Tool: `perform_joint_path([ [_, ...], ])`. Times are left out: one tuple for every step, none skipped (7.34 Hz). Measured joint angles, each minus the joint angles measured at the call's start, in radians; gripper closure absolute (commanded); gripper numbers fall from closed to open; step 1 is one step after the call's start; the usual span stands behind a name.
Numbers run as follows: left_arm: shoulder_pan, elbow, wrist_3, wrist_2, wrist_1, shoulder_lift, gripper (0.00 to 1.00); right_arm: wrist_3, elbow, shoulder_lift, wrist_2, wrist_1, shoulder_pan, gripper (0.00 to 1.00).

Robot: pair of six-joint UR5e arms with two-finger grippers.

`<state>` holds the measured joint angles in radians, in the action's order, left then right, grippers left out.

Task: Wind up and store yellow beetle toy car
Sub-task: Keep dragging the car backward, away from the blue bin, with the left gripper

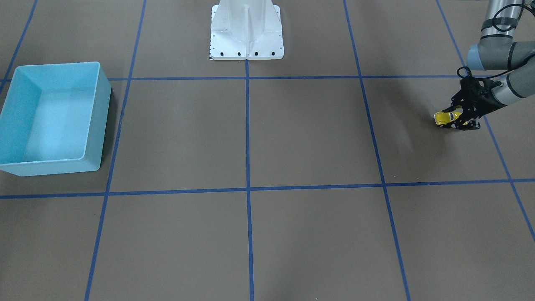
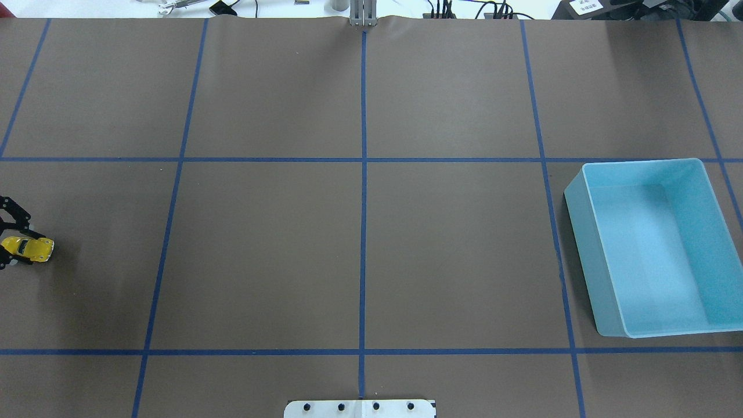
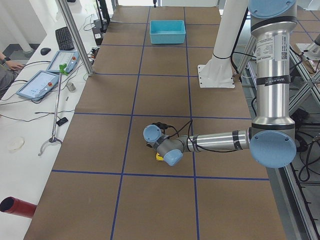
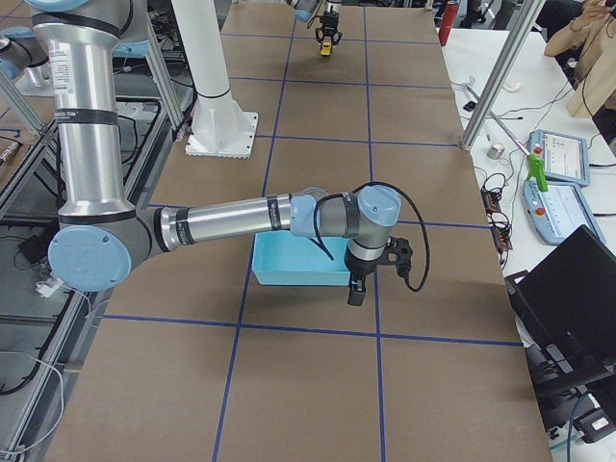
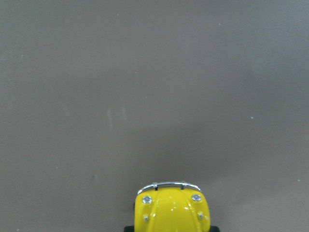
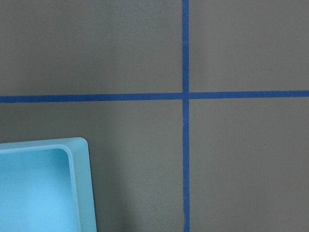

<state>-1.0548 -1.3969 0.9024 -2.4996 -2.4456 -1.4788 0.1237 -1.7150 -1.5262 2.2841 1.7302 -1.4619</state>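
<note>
One yellow beetle toy car (image 1: 444, 117) pinched in the left gripper (image 1: 454, 119) near the left table (image 1: 292, 138) edge; right gripper (image 4: 358, 289) jaws unclear.

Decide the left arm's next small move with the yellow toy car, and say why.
Probably press the yellow beetle toy car down and draw it back a little, away from the blue bin, to wind it. The left gripper is closed on the car low over the table, the car's nose points toward the distant bin, and the bin is empty.
</note>
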Motion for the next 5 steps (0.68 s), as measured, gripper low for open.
perform_joint_path([
  [-0.006, 0.009, 0.015, -0.001, 0.0, 0.0, 1.0, 0.0, 0.0, 0.003, 0.0, 0.0, 0.0, 0.0],
  [-0.013, 0.018, 0.031, -0.002, 0.0, 0.0, 1.0, 0.0, 0.0, 0.004, 0.0, 0.0, 0.0, 0.0],
  [-0.02, 0.028, 0.049, -0.006, 0.0, 0.0, 1.0, 0.001, 0.0, 0.005, 0.0, 0.0, 0.0, 0.0],
  [-0.028, 0.037, 0.064, -0.009, 0.0, 0.0, 1.0, 0.001, 0.0, 0.006, 0.0, -0.001, 0.0, 0.0],
  [-0.034, 0.043, 0.074, -0.013, 0.0, 0.0, 1.0, 0.001, 0.0, 0.007, 0.0, -0.001, 0.0, 0.0],
])
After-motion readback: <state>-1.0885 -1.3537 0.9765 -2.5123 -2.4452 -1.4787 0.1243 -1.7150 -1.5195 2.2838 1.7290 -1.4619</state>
